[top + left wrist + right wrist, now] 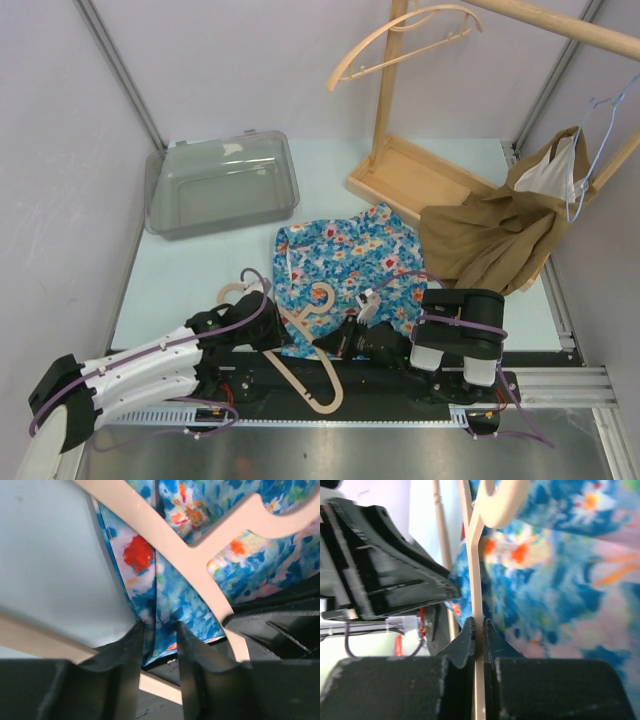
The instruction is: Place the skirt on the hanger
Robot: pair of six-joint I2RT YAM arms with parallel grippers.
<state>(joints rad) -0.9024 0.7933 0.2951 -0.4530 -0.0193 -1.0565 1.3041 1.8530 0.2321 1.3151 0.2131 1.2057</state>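
The blue floral skirt [345, 255] lies flat in the middle of the table. A pale wooden hanger [322, 390] lies across the skirt's near edge, its hook resting on the fabric. My right gripper [328, 345] is shut on the hanger's arm, with the skirt [560, 580] just beyond it. My left gripper [275, 325] sits at the skirt's near left corner. In the left wrist view its fingers [132, 645] straddle the skirt's folded edge [170, 595] with a gap still between them. The hanger's arm [165, 535] crosses above that edge.
A clear plastic box [222, 182] sits at the back left. A wooden rack with a tray base [420, 175] stands at the back right and carries another wooden hanger [400, 40]. A brown garment [495, 235] on a blue wire hanger [600, 130] droops at the right.
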